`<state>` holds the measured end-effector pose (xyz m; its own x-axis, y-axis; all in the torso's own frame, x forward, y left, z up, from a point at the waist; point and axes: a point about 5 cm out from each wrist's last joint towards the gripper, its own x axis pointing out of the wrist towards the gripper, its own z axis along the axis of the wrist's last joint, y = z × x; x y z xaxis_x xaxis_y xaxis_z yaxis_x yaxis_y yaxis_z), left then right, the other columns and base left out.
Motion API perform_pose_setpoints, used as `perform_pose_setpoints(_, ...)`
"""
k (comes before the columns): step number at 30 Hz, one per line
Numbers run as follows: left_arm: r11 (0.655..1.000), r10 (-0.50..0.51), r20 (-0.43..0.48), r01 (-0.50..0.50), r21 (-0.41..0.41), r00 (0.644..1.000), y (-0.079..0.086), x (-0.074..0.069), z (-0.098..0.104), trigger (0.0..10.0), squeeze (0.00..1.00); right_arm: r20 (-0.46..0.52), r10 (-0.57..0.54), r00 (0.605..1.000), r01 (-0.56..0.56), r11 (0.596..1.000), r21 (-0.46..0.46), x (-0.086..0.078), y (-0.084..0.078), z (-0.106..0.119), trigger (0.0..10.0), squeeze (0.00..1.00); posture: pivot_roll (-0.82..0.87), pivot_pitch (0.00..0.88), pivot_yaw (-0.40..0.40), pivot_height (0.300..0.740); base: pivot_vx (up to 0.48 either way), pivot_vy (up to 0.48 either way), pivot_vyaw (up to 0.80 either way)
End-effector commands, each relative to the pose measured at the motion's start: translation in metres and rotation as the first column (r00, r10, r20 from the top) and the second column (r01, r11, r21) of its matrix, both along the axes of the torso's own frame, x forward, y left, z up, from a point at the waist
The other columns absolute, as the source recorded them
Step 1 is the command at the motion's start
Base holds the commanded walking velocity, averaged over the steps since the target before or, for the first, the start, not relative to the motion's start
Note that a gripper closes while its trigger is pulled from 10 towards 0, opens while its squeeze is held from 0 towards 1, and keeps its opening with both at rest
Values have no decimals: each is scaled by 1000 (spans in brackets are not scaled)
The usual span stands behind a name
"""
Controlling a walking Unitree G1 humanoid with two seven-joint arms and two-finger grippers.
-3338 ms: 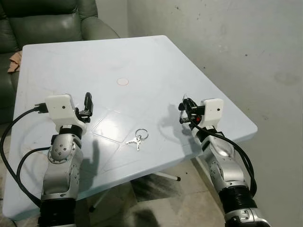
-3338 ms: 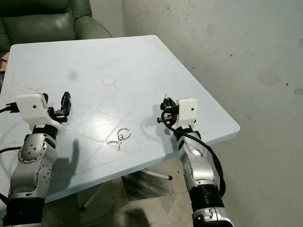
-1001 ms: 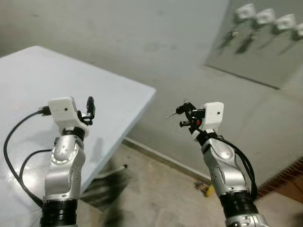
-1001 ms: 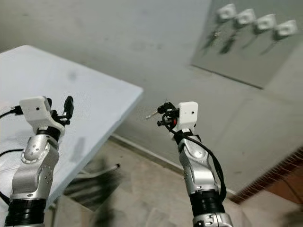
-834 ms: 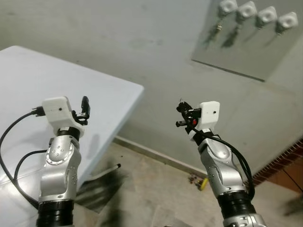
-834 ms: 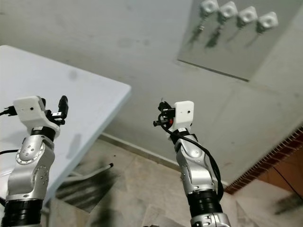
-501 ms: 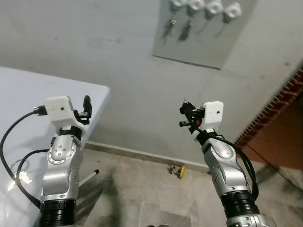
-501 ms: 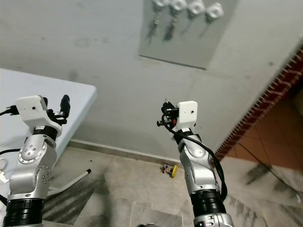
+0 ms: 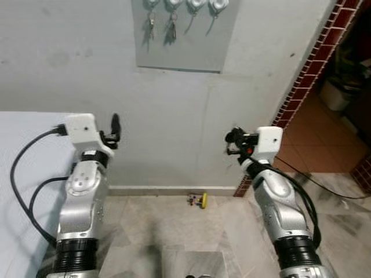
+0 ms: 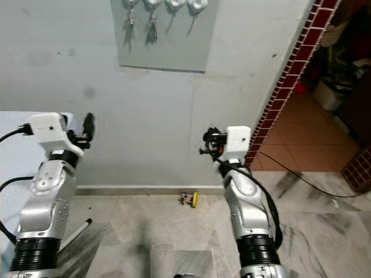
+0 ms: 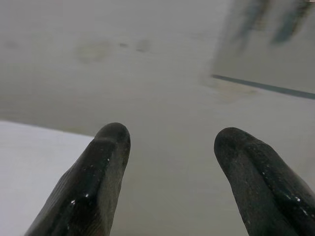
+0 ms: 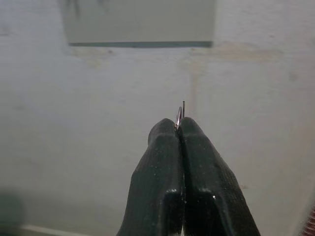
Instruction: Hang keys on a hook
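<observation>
At the far left, the corner of a pale blue table [image 9: 17, 174] pokes in beside the robot's left arm. The left gripper [image 9: 115, 127] is held up in the air in front of the grey wall [image 9: 69, 75]. Its two black fingers [image 11: 96, 182] are spread apart with a wide gap between them, and there is nothing in that gap.

High on the wall sits a grey board [image 9: 179, 40] with a row of white hooks [image 9: 196, 4] along its top. Some small dark things hang down from the hooks on the left of the row, and they can be made out as keys.

Down on the tiled floor [image 9: 174, 231], close to the bottom of the wall, lies a little yellow thing [image 9: 203, 200].

The right gripper [image 9: 233, 142] is also lifted up, facing the wall below the board and well apart from the hooks. Its fingers [image 12: 197, 162] are squeezed tight together, and a thin silver key ring [image 12: 178, 116] sticks out between the tips, so the keys are held in this gripper.

To the right there is a red brick edge [image 9: 307, 69] and a reddish floor [image 9: 324, 145] past it, with a black cable [image 9: 330, 188] lying on the ground
</observation>
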<state>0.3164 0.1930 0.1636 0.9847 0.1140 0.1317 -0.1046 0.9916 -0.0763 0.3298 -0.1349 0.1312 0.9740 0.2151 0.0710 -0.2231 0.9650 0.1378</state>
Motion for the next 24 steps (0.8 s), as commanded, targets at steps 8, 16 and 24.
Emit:
perform_pose_setpoints(8,999,-40,-8,40,-2,999,-10,1,-1,10000,0,-100,-137,985,138,990,-4,6,-10,-1,10000,0,-128,70,-29,740,0,0,0)
perform_pose_setpoints(16,997,-73,-10,73,5,997,-13,1,0,10000,0,-83,-85,993,88,996,31,-2,-1,0,10000,0,-122,74,-2,740,0,0,0)
perform_pose_setpoints(24,997,-77,7,77,33,997,-3,1,6,10000,0,-25,-46,999,46,999,5,-4,3,3,10000,0,-110,73,11,740,0,0,0)
